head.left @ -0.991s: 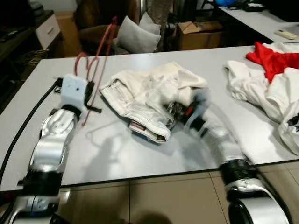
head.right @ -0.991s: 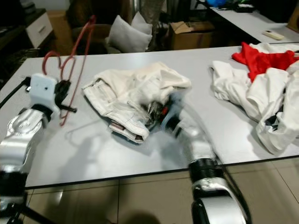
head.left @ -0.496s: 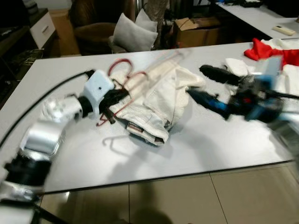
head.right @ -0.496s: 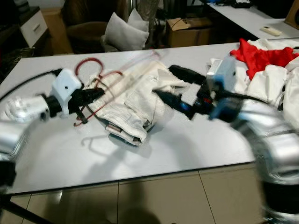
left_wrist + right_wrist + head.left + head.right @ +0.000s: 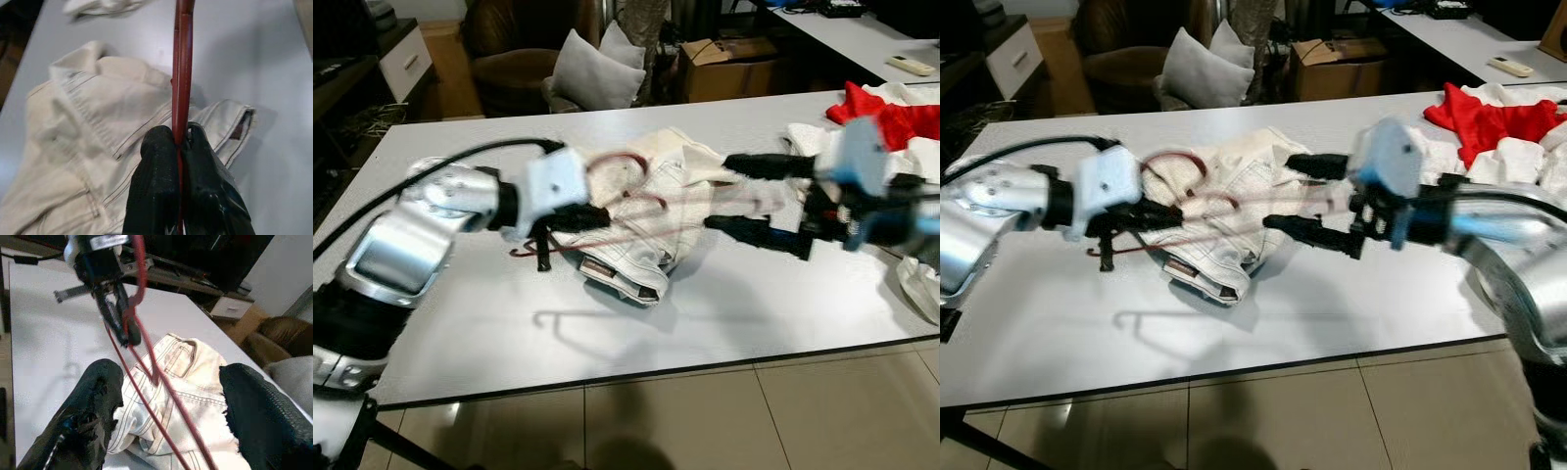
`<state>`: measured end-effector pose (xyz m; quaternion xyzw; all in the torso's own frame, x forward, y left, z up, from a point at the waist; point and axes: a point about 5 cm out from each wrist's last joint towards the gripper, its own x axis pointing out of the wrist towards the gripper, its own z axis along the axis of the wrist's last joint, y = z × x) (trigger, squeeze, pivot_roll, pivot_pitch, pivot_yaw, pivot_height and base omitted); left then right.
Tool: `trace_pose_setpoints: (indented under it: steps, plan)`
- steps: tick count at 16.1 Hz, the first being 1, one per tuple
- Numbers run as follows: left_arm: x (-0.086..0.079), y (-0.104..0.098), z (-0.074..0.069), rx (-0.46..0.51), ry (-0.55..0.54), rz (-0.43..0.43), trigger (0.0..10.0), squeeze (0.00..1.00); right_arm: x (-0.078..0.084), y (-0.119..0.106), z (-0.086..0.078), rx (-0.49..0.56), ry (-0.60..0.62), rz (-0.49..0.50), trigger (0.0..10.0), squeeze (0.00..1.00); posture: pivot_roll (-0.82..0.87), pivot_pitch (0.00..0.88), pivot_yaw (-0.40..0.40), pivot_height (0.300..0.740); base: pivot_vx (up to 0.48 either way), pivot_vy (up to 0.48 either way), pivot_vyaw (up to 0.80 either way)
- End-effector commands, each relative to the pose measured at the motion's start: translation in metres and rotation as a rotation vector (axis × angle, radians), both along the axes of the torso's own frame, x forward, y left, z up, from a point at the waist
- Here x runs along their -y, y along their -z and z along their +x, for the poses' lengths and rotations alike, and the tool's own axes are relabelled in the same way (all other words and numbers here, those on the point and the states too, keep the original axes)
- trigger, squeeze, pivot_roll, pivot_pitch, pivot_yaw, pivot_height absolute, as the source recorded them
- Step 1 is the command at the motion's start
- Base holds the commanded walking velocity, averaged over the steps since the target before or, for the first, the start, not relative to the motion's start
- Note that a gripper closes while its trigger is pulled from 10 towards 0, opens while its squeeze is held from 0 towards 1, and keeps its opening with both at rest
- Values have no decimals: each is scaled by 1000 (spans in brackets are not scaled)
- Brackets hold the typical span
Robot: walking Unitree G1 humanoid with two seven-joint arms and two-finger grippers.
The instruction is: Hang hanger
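Red hanger (image 5: 636, 201), thin wire, held level in the air just above the cream trousers (image 5: 1224, 211) heaped mid-table. Pinched at one bar between the two black fingers (image 5: 159, 161) of the left gripper (image 5: 178, 144), pressed tight together on the wire. Left arm stretched across the white table (image 5: 724, 313) from the left, forearm nearly level, wrist turned inward toward the centre. Facing it, right gripper (image 5: 1298, 194), fingers (image 5: 98, 396) spread wide apart, one above and one below the hanger's far end, not touching it as far as can be told. Right arm bent in from the right, elbow out. Further right, red and white clothes (image 5: 876, 117) piled on the table. Behind, grey cushion (image 5: 597, 73) and cardboard box (image 5: 734, 69).
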<state>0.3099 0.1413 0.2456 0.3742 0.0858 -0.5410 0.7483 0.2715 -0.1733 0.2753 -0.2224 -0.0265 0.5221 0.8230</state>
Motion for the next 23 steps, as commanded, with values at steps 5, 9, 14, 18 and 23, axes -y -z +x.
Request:
trace_pose_setpoints:
  steps: [5,9,14,18,23]
  plan:
    - [9,-8,0,56,66,127,10000,0,-17,13,14,-66,-61,-56,10000,0,-194,0,46,740,0,0,0]
    - [14,-8,0,69,84,148,10000,0,-33,32,17,-114,-93,-115,10000,0,-198,0,50,740,0,0,0]
    - [25,-15,-6,105,145,168,10000,0,-47,44,39,-93,15,-125,1882,0,-195,0,52,740,0,0,0]
    - [27,-16,-7,118,160,190,10000,0,-52,47,40,-102,-22,-121,0,0,-191,0,47,740,0,0,0]
    - [28,-20,-7,151,177,218,10000,0,-56,53,39,-120,-71,-123,0,0,-187,0,40,740,0,0,0]
